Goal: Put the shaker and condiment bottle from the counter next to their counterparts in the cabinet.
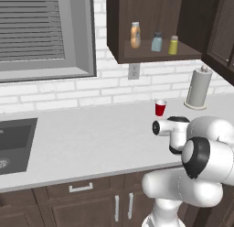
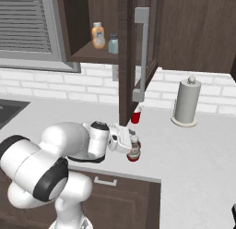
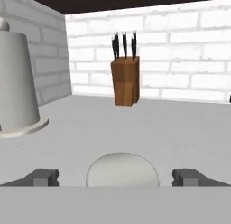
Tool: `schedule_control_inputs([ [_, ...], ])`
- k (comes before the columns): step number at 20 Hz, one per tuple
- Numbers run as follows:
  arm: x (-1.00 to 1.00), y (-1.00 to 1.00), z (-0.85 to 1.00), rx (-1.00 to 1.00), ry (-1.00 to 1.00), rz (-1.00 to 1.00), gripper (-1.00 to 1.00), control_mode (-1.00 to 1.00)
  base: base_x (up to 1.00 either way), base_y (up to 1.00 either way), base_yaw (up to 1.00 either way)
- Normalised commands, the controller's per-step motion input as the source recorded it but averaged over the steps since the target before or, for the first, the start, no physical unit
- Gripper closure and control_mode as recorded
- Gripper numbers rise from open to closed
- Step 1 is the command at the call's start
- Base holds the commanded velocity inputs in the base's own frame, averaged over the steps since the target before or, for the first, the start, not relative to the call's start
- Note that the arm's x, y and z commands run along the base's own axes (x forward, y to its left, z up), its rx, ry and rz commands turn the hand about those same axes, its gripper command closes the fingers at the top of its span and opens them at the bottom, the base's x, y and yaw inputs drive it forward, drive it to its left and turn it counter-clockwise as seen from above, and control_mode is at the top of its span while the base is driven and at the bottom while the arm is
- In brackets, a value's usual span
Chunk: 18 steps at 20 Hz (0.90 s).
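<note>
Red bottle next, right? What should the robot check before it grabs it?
1. Gripper open: ok, the fingertips stand wide apart.
2. Condiment bottle between the fingers: ok, its white cap sits midway between them in the hand view.
3. Bottle upright on the counter: ok.
4. Shaker already put away: ok, it stands on the cabinet shelf beside the pale blue-grey shaker.
5. Room beside the orange bottle: ok, bare shelf lies to its left.
6. Cabinet door out of the lifting path: cannot tell; in the right base view it hangs just above the bottle.
</note>
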Motion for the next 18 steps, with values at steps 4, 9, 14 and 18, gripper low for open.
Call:
schedule_control_inputs([
  [4, 0.00, 0.00, -0.08, 0.00, 0.00, 0.00, -1.00, -1.00, 0.00, 0.00, 0.00],
  [9, 0.00, 0.03, -0.24, 0.00, 0.00, 0.00, -1.00, -1.00, 0.00, 0.00, 0.00],
  [14, 0.00, 0.07, -0.28, 0.00, 0.00, 0.00, 1.00, -1.00, 0.00, 0.00, 0.00],
  [18, 0.00, 0.00, -0.08, 0.00, 0.00, 0.00, 1.00, -1.00, 0.00, 0.00, 0.00],
])
